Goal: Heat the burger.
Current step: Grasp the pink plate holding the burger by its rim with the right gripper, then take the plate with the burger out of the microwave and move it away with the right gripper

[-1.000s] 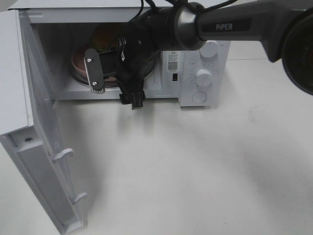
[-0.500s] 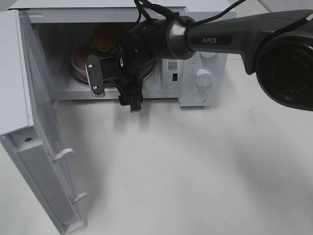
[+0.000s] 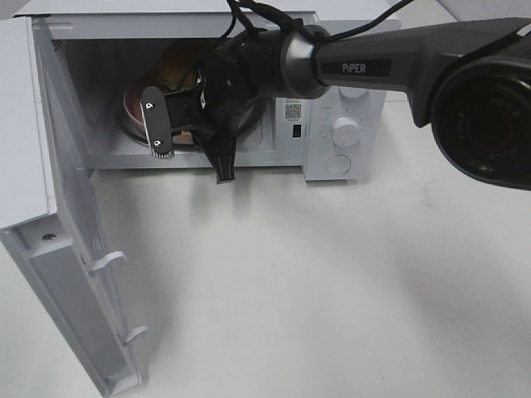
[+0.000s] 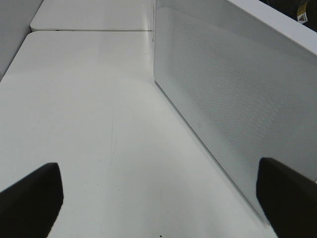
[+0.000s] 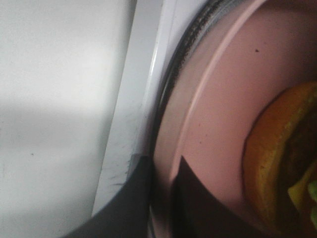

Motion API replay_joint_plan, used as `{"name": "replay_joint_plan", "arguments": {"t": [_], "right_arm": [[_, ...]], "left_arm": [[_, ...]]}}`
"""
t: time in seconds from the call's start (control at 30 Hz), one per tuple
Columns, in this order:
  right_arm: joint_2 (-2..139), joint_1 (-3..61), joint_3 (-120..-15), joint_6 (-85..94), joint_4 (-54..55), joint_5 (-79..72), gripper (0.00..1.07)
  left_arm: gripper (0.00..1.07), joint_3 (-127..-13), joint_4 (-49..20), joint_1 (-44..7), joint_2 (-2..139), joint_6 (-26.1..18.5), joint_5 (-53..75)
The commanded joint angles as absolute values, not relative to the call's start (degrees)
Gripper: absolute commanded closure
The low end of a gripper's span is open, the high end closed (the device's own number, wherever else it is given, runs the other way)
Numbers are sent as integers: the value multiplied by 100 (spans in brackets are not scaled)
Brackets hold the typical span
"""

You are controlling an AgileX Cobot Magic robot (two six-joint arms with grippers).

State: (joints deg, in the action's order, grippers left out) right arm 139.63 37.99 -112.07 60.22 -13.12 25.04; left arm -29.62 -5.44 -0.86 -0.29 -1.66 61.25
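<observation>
The burger (image 3: 177, 65) sits on a round pink plate (image 3: 133, 99) on the glass turntable inside the open microwave (image 3: 286, 25). My right gripper (image 3: 158, 124) reaches into the cavity from the right, at the plate's front edge. In the right wrist view its two dark fingers stand almost together at my right gripper (image 5: 161, 173), with the plate's (image 5: 213, 99) rim running into the narrow gap; the burger's bun (image 5: 270, 153) lies just beyond. My left gripper (image 4: 158, 208) is open and holds nothing, hovering over the table beside the microwave's perforated outer wall (image 4: 237, 99).
The microwave door (image 3: 66, 274) stands swung out wide on the left, reaching toward the table's front. Control knobs (image 3: 344, 130) sit on the panel to the right of the cavity. The right arm (image 3: 390, 50) crosses over the oven's top right.
My right gripper's jaws have closed at the plate's rim, and the wrist has rolled and lifted slightly. Burger and plate have stayed in place. The left arm has not moved.
</observation>
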Motion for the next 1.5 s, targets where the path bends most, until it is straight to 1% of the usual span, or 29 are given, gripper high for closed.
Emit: {"name": "replay_joint_plan", "arguments": {"t": [0.03,0.47,0.57,0.6,0.63,0.67,0.7,0.77,0.8,0.83,1.07,1.2,1.5], "right_arm": [[13992,3782,-11190,6050,-1278,2653,107],[13722,3913,-11024,6308,-1238,2922,107],[13510,3942,-10726,6360,-1261,2727,107],[13361,3942,-10462,6371,-1295,2544,107],[13361,3942,-10462,6371,-1295,2544,107],[13178,3942,-10181,6400,-1295,2252,107],[13178,3942,-10181,6400,-1295,2252,107],[12937,3953,-9775,6440,-1295,1748,107],[12937,3953,-9775,6440,-1295,1748,107],[12788,3953,-9540,6480,-1295,1570,107],[12393,3953,-8875,6486,-1409,1180,107],[12049,3953,-8216,6486,-1455,630,107],[11499,3953,-7357,6492,-1581,246,107]], "left_arm": [[9,-2962,-579,-63,-126,-172,6125],[9,-2962,-579,-63,-126,-172,6125],[9,-2962,-579,-63,-126,-172,6125],[9,-2962,-579,-63,-126,-172,6125],[9,-2962,-579,-63,-126,-172,6125],[9,-2962,-579,-63,-126,-172,6125],[9,-2962,-579,-63,-126,-172,6125],[9,-2962,-579,-63,-126,-172,6125],[9,-2962,-579,-63,-126,-172,6125],[9,-2962,-579,-63,-126,-172,6125],[9,-2962,-579,-63,-126,-172,6125],[9,-2962,-579,-63,-126,-172,6125],[9,-2962,-579,-63,-126,-172,6125]]}}
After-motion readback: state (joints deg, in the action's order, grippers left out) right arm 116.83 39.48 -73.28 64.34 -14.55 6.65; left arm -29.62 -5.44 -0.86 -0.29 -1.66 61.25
